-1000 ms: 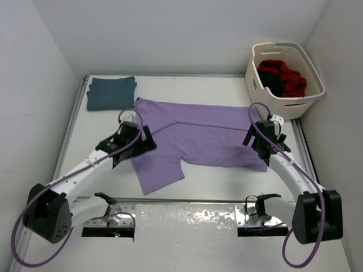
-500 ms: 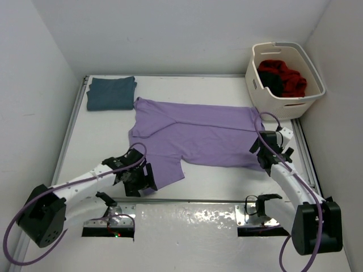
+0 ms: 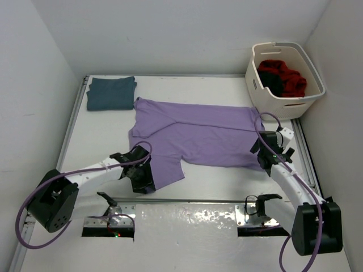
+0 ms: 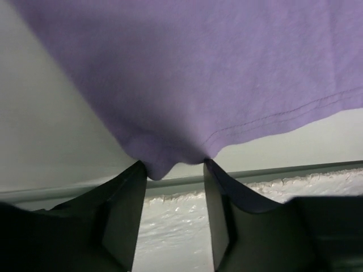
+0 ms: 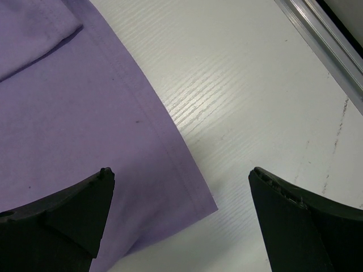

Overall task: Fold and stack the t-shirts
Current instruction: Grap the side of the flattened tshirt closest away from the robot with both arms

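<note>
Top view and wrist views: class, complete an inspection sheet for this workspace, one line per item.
Surface: white table, foil strip at near edge.
Job's things: purple shirt spread mid-table; teal shirt folded, far left; red shirt and black shirt in basket.
Clutter: cream basket, far right; else nothing seen.
Grippers: left gripper closing on purple shirt's near corner; right gripper open over its right near corner.
Cables: purple cables loop along both arms.
Surroundings: white walls on three sides.

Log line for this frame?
left gripper: straddles lavender shirt corner | right gripper: open above hem corner | teal shirt: folded
</note>
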Controlling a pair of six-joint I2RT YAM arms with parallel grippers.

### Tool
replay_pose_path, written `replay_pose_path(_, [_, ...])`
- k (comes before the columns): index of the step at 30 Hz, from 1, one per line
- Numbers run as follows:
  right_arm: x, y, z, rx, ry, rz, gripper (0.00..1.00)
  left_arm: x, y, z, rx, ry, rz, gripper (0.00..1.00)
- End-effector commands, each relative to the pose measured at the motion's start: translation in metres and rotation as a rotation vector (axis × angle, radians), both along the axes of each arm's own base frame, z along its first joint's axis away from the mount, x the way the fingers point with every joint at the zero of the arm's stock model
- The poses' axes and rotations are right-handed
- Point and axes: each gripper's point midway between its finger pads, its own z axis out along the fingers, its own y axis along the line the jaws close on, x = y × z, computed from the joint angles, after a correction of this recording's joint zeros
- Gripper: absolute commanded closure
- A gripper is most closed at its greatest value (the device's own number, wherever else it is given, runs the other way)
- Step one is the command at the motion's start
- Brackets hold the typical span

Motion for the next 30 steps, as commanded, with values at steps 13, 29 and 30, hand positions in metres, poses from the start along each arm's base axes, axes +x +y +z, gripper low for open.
replay_pose_path(13, [-0.016, -0.015, -0.014, -0.038, 0.102, -0.056, 0.01, 0.028, 0.009, -0.005, 0.111, -0.100, -0.089, 1.00])
replay_pose_path(29, [-0.052, 0.007, -0.063, 0.280, 0.234, -0.067, 0.10, 0.032, -0.010, 0.012, -0.010, -0.158, -0.113, 1.00])
replay_pose_path(30, [-0.052, 0.009, -0.065, 0.293, 0.231, -0.064, 0.14, 0.032, -0.010, 0.012, -0.009, -0.157, -0.114, 1.00])
